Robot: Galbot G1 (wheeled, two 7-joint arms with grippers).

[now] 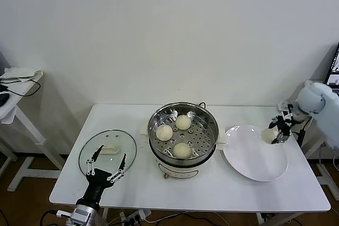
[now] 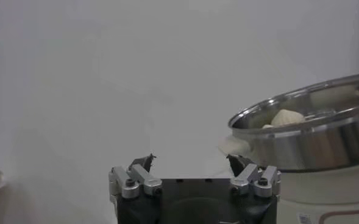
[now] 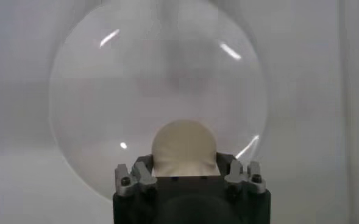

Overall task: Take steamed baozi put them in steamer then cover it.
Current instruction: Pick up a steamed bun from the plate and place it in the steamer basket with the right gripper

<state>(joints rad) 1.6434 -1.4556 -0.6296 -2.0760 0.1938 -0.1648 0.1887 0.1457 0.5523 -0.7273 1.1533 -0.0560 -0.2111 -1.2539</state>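
Rightward, right gripper [image 1: 277,129] clasping baozi [image 3: 184,147] over plate [image 1: 254,168].

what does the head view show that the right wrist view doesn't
Only the head view shows the shiny steel steamer holding three cream-white baozi, the clear glass lid lying on the white table, and the open left gripper near that lid. Only the right wrist view shows, close up, the bun seated between the gripper's fingers. Both show the right gripper shut on the fourth round bun over the flat white plate.
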